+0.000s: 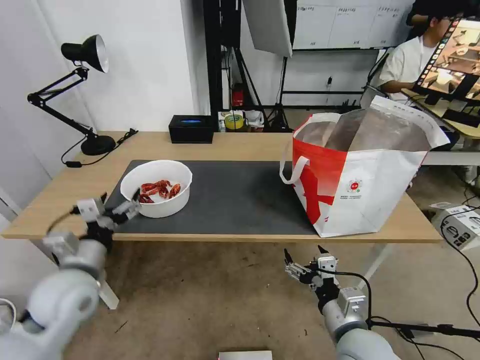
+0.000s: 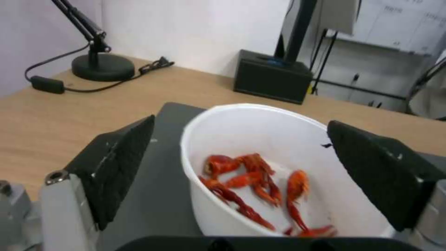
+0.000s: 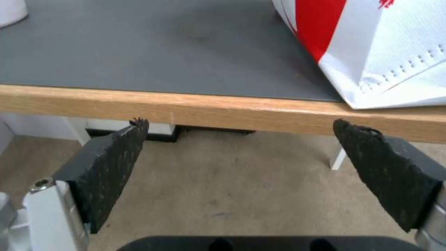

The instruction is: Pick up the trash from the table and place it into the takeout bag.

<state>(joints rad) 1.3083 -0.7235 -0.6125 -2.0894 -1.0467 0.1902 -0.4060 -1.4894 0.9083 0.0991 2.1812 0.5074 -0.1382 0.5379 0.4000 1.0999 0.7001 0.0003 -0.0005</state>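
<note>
A white bowl [image 1: 159, 187] of red crayfish shells sits upright on the mat's left end, well apart from the open takeout bag [image 1: 357, 172].

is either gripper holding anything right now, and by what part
Nothing is held. The left gripper is open beside the white bowl; the right gripper is open below the table edge.

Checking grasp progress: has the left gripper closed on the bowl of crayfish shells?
No, the left gripper is open, its fingers apart from the bowl.

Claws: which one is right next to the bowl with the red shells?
The left claw, open at the white bowl on the mat. The right claw hangs below the table edge, open, near the takeout bag.
</note>
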